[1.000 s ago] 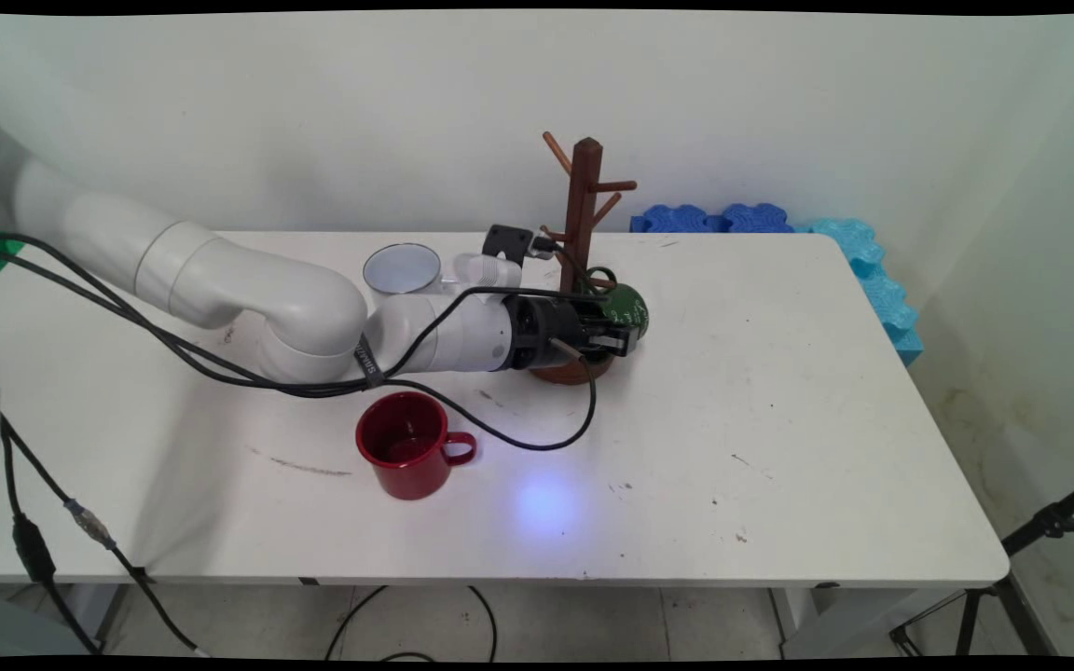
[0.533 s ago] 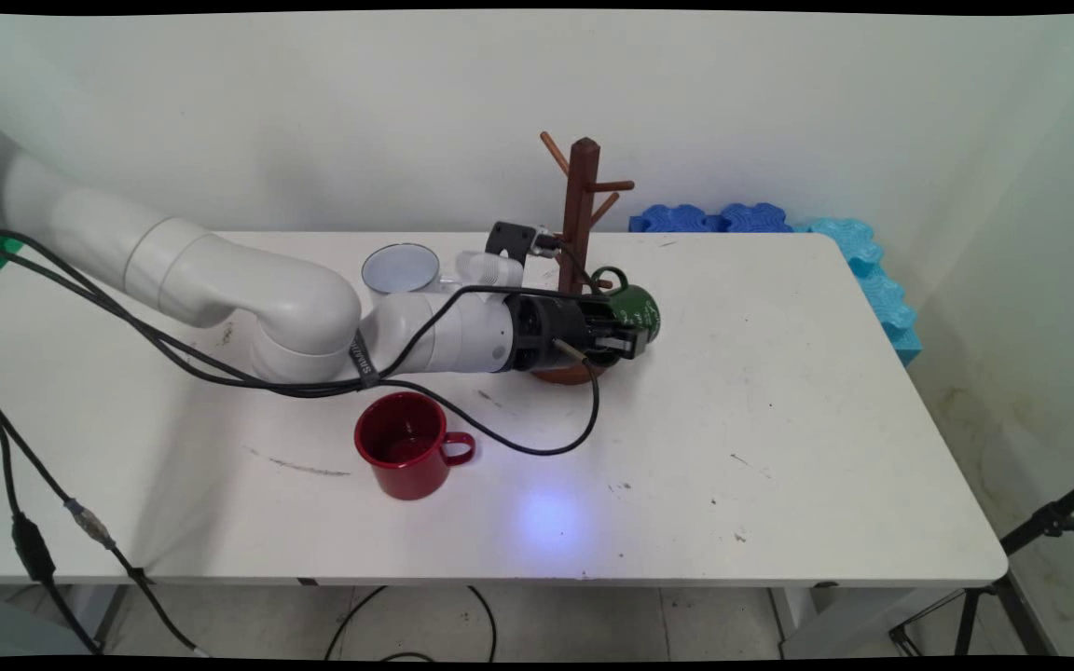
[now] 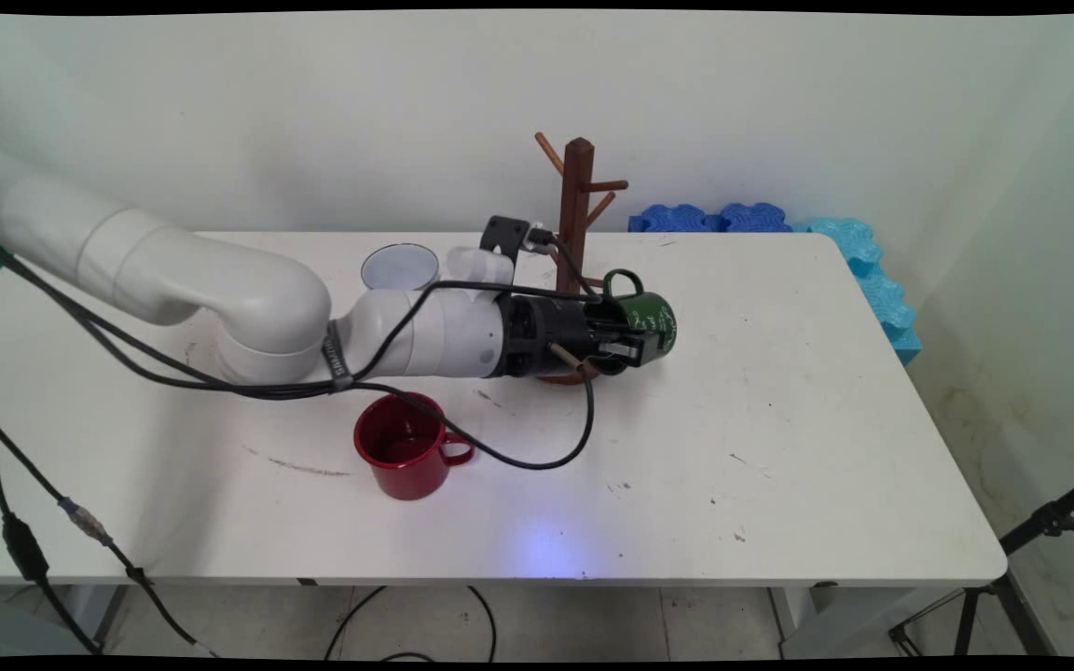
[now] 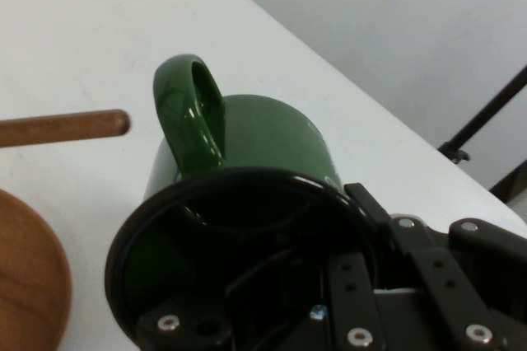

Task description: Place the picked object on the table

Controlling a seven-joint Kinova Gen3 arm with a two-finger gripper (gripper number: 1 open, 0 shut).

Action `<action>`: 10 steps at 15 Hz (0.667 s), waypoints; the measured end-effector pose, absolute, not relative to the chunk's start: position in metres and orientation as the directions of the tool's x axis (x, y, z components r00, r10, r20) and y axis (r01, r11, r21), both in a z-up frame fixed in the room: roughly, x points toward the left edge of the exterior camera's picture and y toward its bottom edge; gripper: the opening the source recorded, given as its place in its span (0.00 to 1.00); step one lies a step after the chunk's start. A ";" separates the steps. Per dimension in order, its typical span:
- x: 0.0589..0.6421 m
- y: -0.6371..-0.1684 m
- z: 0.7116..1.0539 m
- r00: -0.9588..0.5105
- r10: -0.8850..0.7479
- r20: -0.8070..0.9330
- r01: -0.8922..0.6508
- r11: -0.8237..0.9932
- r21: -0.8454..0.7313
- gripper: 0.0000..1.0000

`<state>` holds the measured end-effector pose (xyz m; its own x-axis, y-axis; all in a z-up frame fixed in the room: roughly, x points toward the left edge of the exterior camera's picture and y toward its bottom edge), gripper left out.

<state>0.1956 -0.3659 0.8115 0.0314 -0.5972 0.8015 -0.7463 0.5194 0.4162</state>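
Main view shows, nearest, a red mug (image 3: 404, 445) upright on the white table (image 3: 779, 447), with a black cable (image 3: 537, 447) drooping just beside its handle. Behind it the gripper (image 3: 628, 337) lies level and holds a green mug (image 3: 649, 321) on its side, clamped on the rim with one finger inside the mouth, the handle (image 4: 191, 112) turned up. The mug hangs just right of the wooden mug tree (image 3: 574, 224), whose peg (image 4: 66, 127) shows close to the handle in the hand view, apart from it. A rim pinch on smooth enamel may slip or let the mug swing; a knock against the peg or the base (image 4: 29, 277) could tip the tree. Farther left a white cup (image 3: 399, 268) stands behind the arm, within reach of its sweep, and the slack cable could drag the red mug.
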 end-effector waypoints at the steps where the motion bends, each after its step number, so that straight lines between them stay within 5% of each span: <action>1: 0.196 -0.363 0.815 0.030 -0.598 0.801 -0.741 0.524 0.420 0.00; 10: 0.212 -0.335 0.857 -0.056 -0.603 0.796 -0.676 0.609 0.414 0.00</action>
